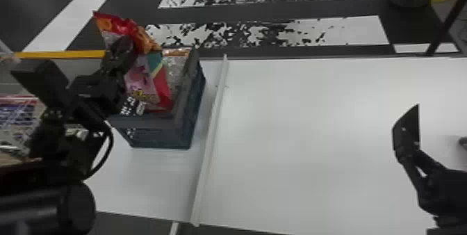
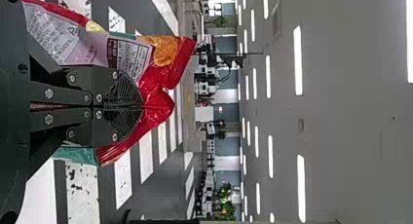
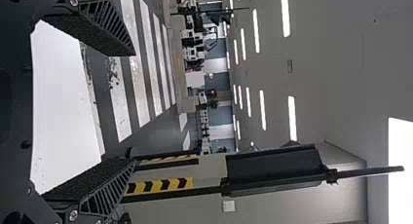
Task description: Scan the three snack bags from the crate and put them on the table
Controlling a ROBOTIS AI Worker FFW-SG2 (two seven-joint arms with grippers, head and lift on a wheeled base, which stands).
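Observation:
In the head view my left gripper [image 1: 120, 48] is at the upper left, over the far side of the dark crate [image 1: 189, 112], holding a red, orange and pink snack bag [image 1: 140, 79]. The bag hangs upright, its lower end by the crate's opening. The left wrist view has my left gripper [image 2: 141, 106] shut on the crumpled red part of the bag [image 2: 160, 83]. Another clear and orange package [image 1: 176, 64] lies inside the crate. My right gripper [image 1: 415, 126] is over the table's right side; in the right wrist view the right gripper [image 3: 129, 107] stands open with nothing between its fingers.
A white table [image 1: 312, 130] spreads right of the crate, with a raised pale strip [image 1: 212, 126] running front to back between them. A wire basket with packages [image 1: 19, 116] stands at the left, and a yellow bar [image 1: 60, 54] lies behind the left arm.

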